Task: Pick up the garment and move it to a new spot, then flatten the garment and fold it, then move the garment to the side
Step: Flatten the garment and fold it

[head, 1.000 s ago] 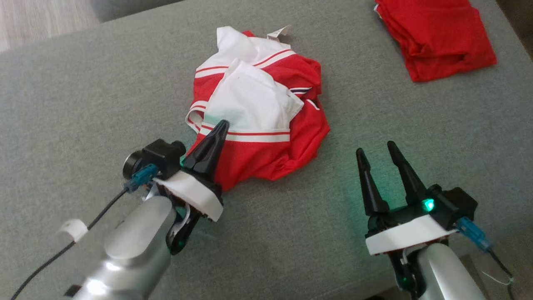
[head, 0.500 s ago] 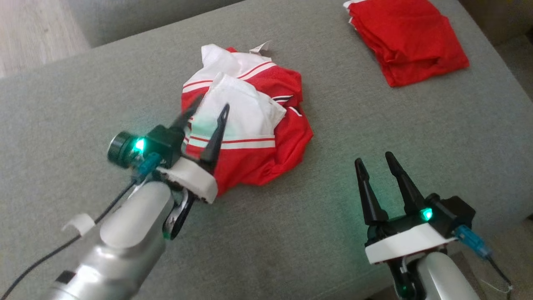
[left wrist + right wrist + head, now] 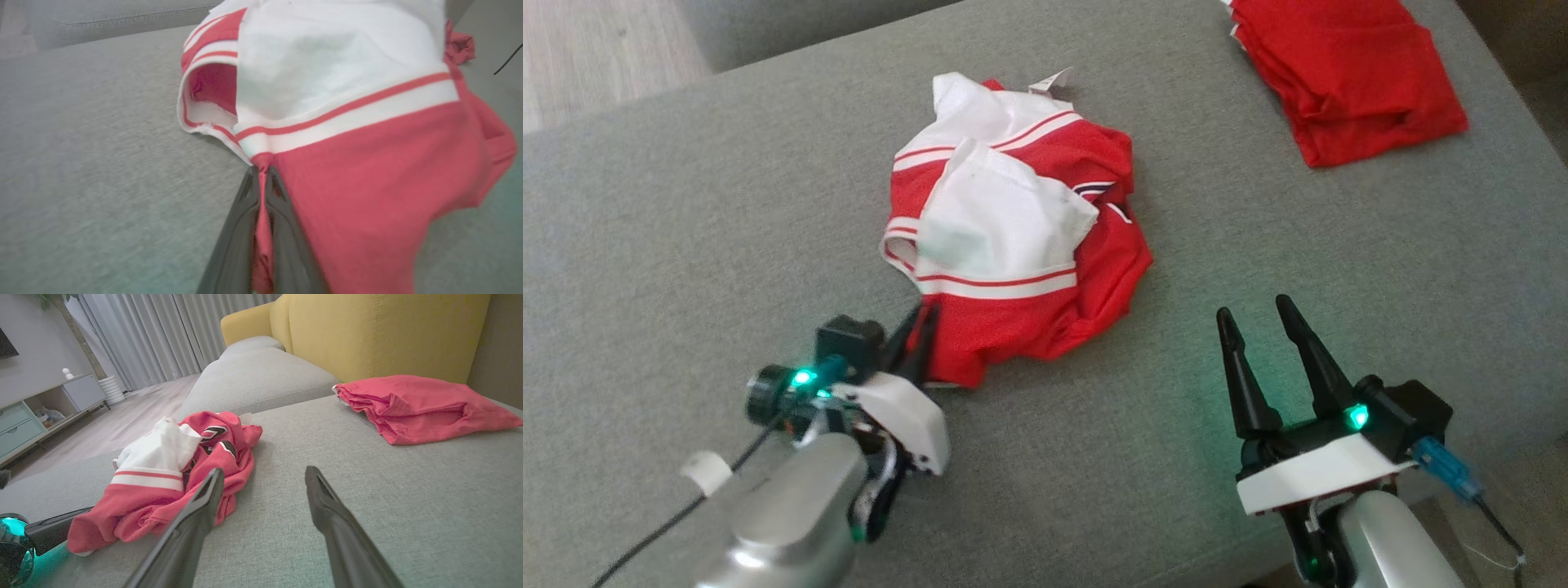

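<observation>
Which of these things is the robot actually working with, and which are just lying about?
In the job:
garment, crumpled; left end effector, pinching its red edge; right end effector, open, apart from it.

Lying about:
folded red cloth; yellow backrest; cabinet.

No legible text, not even on the garment [image 3: 1021, 245]

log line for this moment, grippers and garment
step: grasp | left gripper: shut on garment, near red edge | right gripper: open, clear of cloth | garment: crumpled on couch | red pile: far right, untouched
</observation>
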Controlling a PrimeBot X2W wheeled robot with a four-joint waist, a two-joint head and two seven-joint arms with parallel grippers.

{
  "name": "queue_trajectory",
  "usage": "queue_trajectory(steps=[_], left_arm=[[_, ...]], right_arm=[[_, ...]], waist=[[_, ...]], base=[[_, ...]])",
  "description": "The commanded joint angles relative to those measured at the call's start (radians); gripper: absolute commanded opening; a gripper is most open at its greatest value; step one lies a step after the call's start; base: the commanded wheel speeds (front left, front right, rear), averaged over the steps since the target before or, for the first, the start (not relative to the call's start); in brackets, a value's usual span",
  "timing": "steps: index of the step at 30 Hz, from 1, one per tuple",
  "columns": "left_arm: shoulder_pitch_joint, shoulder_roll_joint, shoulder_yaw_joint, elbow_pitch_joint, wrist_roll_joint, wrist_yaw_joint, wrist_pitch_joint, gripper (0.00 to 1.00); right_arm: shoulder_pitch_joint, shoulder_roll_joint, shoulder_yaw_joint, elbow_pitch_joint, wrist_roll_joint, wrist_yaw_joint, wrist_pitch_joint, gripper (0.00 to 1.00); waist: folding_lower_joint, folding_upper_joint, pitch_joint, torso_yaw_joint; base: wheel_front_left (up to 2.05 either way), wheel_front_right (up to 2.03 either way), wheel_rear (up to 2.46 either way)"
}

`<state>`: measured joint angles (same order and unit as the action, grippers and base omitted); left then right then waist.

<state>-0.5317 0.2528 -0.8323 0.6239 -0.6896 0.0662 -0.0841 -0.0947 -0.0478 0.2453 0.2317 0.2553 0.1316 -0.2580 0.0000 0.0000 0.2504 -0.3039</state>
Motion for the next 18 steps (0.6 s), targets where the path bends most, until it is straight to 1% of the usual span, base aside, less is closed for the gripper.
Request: queue_trajectory(steps=[1,5,8,14,18], left_arm=[[-0.014,-0.006,0.011,-0.038,-0.001,-0.02,-0.023,0.0],[-0.076,-0.02,0.004,-0.107,0.027,-0.044,-0.068,0.0],[-0.158,-0.029,-0.004,-0.17,0.059,-0.062,-0.079,0.0],[-0.404,-0.026,0.008,-0.262,0.132,-0.097,-0.067,0.0],[-0.604,-0.026,0.046,-0.265,0.153,-0.121,-0.034,0.0]], right_arm=[[-0.02,-0.002,0.021,-0.022,0.009,-0.001,-0.004,1.0],[-0.016,-0.002,0.023,-0.019,0.017,-0.001,-0.004,1.0],[-0.015,-0.002,0.03,-0.016,0.023,-0.001,-0.004,1.0],[-0.022,-0.002,0.06,-0.016,0.037,-0.001,-0.004,1.0],[-0.022,-0.002,0.059,-0.021,0.044,-0.001,-0.004,1.0]], waist=[[0.0,0.0,-0.011,-0.008],[0.0,0.0,-0.032,-0.028],[0.0,0.0,-0.044,-0.045],[0.0,0.0,-0.057,-0.083],[0.0,0.0,-0.059,-0.088]], base=[[0.0,0.0,0.0],[0.0,0.0,0.0],[0.0,0.0,0.0],[0.0,0.0,0.0],[0.0,0.0,0.0]])
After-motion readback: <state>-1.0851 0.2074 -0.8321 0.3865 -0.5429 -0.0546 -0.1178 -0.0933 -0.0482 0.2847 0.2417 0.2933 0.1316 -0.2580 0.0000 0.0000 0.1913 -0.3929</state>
